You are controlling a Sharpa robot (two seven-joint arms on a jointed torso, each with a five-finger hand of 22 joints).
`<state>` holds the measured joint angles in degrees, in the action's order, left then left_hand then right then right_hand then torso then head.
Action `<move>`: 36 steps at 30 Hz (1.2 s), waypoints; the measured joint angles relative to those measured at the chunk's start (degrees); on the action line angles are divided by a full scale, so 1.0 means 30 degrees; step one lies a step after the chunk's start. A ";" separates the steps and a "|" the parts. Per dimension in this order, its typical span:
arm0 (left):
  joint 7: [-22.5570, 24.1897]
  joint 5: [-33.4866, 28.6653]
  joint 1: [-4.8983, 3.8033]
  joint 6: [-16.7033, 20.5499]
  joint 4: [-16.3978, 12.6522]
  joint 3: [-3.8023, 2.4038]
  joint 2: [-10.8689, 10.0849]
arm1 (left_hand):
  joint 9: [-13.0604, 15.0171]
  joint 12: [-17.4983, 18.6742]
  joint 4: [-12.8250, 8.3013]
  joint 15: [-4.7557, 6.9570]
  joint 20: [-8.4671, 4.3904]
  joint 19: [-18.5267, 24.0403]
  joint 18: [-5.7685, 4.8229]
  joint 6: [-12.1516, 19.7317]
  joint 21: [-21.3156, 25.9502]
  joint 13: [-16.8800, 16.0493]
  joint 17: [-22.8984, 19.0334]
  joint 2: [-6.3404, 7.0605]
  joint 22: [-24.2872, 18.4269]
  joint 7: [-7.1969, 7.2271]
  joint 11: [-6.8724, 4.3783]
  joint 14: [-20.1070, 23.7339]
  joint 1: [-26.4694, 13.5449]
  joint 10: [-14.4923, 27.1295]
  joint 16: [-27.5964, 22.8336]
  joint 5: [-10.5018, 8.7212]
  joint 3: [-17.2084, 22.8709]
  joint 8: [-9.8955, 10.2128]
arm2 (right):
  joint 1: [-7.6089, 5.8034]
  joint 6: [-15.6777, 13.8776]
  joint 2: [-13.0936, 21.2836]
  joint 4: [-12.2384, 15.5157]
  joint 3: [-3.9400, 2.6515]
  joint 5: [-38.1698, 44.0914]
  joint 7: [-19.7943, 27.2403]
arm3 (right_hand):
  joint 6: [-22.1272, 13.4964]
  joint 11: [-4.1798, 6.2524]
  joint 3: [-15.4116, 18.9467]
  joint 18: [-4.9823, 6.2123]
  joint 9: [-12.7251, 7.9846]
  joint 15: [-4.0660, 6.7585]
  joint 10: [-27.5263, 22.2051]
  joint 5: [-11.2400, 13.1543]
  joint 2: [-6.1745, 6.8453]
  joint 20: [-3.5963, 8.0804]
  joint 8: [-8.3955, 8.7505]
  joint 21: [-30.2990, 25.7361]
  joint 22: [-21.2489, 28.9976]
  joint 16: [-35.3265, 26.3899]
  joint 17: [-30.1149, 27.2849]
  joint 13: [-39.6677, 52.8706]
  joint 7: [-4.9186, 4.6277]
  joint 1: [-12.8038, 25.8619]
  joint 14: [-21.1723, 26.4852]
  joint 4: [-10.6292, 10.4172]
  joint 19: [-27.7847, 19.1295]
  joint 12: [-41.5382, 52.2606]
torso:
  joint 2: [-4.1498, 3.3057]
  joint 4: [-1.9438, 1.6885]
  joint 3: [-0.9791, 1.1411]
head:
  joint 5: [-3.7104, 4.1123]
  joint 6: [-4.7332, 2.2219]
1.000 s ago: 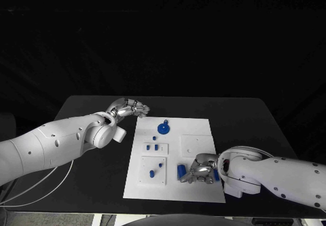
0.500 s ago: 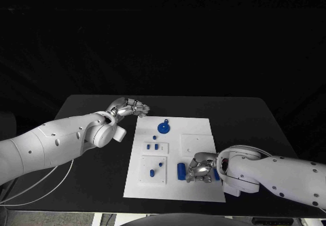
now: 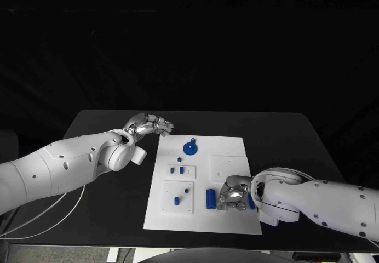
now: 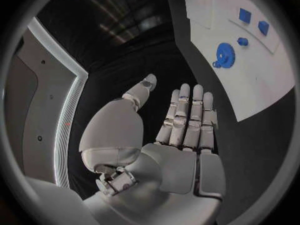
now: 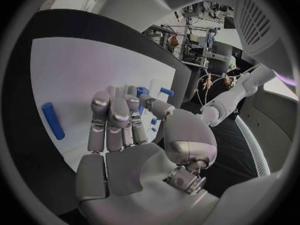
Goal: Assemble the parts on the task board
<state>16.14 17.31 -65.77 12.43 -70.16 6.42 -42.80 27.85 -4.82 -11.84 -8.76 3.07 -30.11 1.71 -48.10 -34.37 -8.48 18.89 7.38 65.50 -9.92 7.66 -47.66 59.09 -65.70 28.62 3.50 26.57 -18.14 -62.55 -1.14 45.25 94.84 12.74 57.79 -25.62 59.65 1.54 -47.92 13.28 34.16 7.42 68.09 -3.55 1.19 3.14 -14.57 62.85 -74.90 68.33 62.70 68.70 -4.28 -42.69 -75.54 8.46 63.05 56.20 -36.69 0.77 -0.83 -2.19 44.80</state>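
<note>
**Right hand above the near right of the board, left hand idle off its far left corner**

Head view: the task board (image 3: 229, 148) lies in the middle of the black table (image 3: 292, 137). The left hand (image 3: 150, 125) hovers over bare table just beyond the board's far left corner, holding nothing. The right hand (image 3: 234, 196) sits low over the near right part of the board. A blue cylinder (image 3: 211, 198) lies on the board just left of that hand, and a second blue part (image 3: 251, 201) shows at the hand's right side, partly hidden. A blue gear (image 3: 189, 148) lies on the far part of the board, with small blue pieces (image 3: 181, 171) near the board's middle and more on a raised plate at the near left (image 3: 182, 197).

Left wrist view: the left hand (image 4: 178, 130) is held flat with its fingers (image 4: 184, 112) straight, side by side, and the thumb apart; the palm is empty. The gear (image 4: 225, 52) and two small blue blocks (image 4: 245, 16) lie on the board beyond it, well apart from the fingers.

Right wrist view: the right hand (image 5: 128, 135) has its fingers (image 5: 100, 117) bent forward over the white board (image 5: 81, 70). A blue part (image 5: 142, 92) shows just past the fingertips, but whether the hand grips it cannot be told. The blue cylinder (image 5: 52, 120) lies on the board beside the hand, apart from it.
</note>
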 measured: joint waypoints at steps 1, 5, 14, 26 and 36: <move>-0.0004 0.0000 0.0000 -0.0001 -0.0001 0.0001 -0.0004 | 0.0000 0.0000 0.0000 0.0000 0.0000 0.0000 0.0000 -0.0001 0.0000 0.0001 0.0000 0.0000 0.0008 0.0001 0.0000 0.0000 0.0000 0.0000 0.0000 0.0000 0.0000 0.0000 | -0.0001 0.0019 -0.0002 -0.0006 0.0000 0.0007 -0.0041 | 0.0000 0.0000 0.0081 0.0002 0.0001 -0.0001 0.0000 0.0000 0.0160 0.0000 0.0000 0.0001 0.0000 0.0000 0.0001 0.0017 0.0000 0.0156 -0.0001 0.0058 0.0000 0.0000 | 0.0000 0.0000 -0.0002 | -0.0009 0.0000; -0.0018 0.0000 0.0000 -0.0001 -0.0003 0.0004 -0.0019 | 0.0001 0.0000 0.0000 0.0000 0.0000 0.0000 0.0000 0.0000 0.0000 0.0000 -0.0001 0.0000 0.0017 0.0000 0.0000 0.0000 0.0000 0.0000 0.0000 0.0000 0.0000 0.0000 | -0.0001 0.0093 0.0006 -0.0009 0.0000 0.0021 -0.0127 | 0.0000 0.0000 0.0893 0.0008 0.0001 -0.0027 0.0000 0.0000 0.0770 -0.0001 0.0000 0.0108 -0.0011 0.0001 0.0001 0.0051 0.0000 0.0766 -0.0028 0.0240 -0.0001 -0.0001 | 0.0000 0.0000 -0.0002 | -0.0011 0.0011; -0.0053 0.0000 0.0000 -0.0011 -0.0003 0.0011 -0.0034 | 0.0001 0.0000 0.0000 0.0000 0.0000 0.0000 0.0000 -0.0001 -0.0001 -0.0001 -0.0003 0.0000 0.0016 0.0001 0.0000 0.0000 0.0000 0.0000 -0.0034 0.0000 0.0000 0.0000 | -0.0001 0.0233 0.0191 0.0157 -0.0001 0.0044 -0.0185 | 0.0002 -0.0001 0.3162 0.0012 0.0067 -0.0028 -0.0001 0.0000 0.1601 -0.0001 -0.0001 0.0110 -0.0015 0.0001 -0.0016 0.0153 -0.0001 0.1016 -0.0030 0.1678 0.0000 -0.0039 | 0.0000 0.0007 0.0000 | -0.0024 0.0033; -0.0098 -0.0002 0.0000 -0.0041 -0.0015 0.0018 -0.0040 | -0.0017 0.0000 0.0000 0.0000 0.0000 -0.0001 -0.0001 -0.0001 -0.0001 0.0014 0.0013 0.0000 0.0014 0.0001 0.0000 0.0000 0.0000 0.0000 -0.0079 0.0000 0.0000 0.0000 | -0.0001 0.0274 -0.0277 -0.0048 0.0000 0.0890 -0.0322 | 0.0037 0.0042 0.4563 0.0012 0.0153 -0.0054 0.0041 0.0147 0.1459 0.0028 -0.0001 0.0108 -0.0014 0.0000 -0.0027 0.0213 0.0031 0.0383 -0.0057 0.2501 -0.0012 -0.0059 | -0.0002 0.0011 0.0011 | 0.0000 0.0051; -0.0127 -0.0002 0.0000 -0.0057 -0.0045 0.0021 -0.0096 | -0.0016 0.0000 0.0000 0.0000 0.0000 0.0000 0.0001 0.0000 -0.0001 0.0013 0.0010 0.0000 0.0031 0.0001 0.0071 0.0000 0.0000 0.0071 -0.0078 0.0000 0.0000 0.0000 | 0.0002 0.0104 -0.0549 -0.0227 0.0005 0.1911 -0.0752 | 0.0079 0.0068 0.4320 0.0013 0.0200 0.0010 0.0067 0.0147 0.1046 0.0142 -0.0005 0.0106 -0.0013 0.0000 -0.0045 0.0216 0.0047 0.0357 0.0007 0.1913 0.0000 -0.0061 | -0.0013 -0.0005 0.0009 | -0.0002 0.0073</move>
<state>15.76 17.31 -65.77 12.26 -70.29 6.49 -43.08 27.80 -4.82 -11.83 -8.76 3.07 -30.12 1.71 -48.10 -34.37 -8.44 18.92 7.38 65.60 -9.92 7.88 -47.66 59.09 -65.49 28.39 3.50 26.57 -18.14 -62.54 -0.83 43.60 94.16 12.75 63.53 -27.88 59.88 1.75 -34.96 13.32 34.76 7.45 68.30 -3.11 4.33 3.57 -14.59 63.17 -74.94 68.33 62.56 69.34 -4.14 -41.62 -75.52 14.20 63.06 56.02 -36.73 0.76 -0.81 -2.20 45.02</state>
